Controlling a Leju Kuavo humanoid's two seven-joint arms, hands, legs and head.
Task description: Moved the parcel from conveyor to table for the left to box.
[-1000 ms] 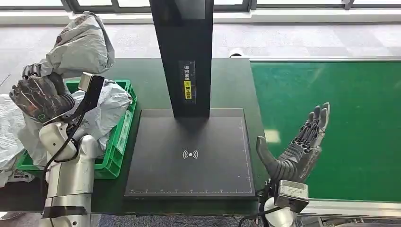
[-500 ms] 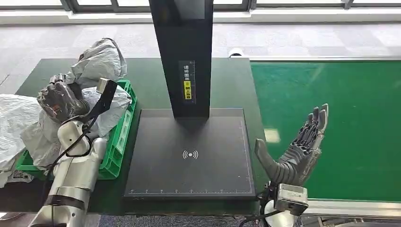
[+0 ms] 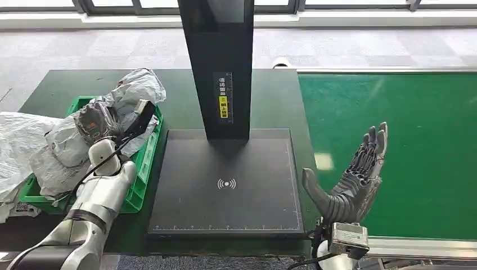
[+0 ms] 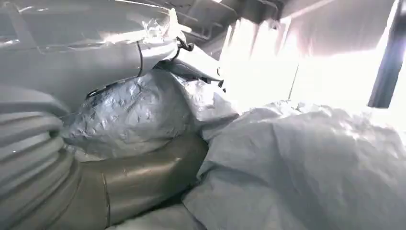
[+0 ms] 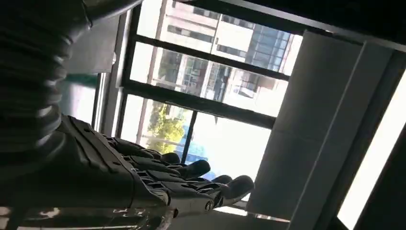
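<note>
The left hand (image 3: 97, 119) is gripping the grey parcel (image 3: 135, 90) over the green crate (image 3: 143, 163), probably for boxing it, while the right hand (image 3: 351, 180) is waiting open and empty beside the conveyor (image 3: 427, 124).

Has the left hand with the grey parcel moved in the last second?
Yes. The left hand, holding the grey parcel, has swung right and down over the green crate, toward the black scanner post.
</note>
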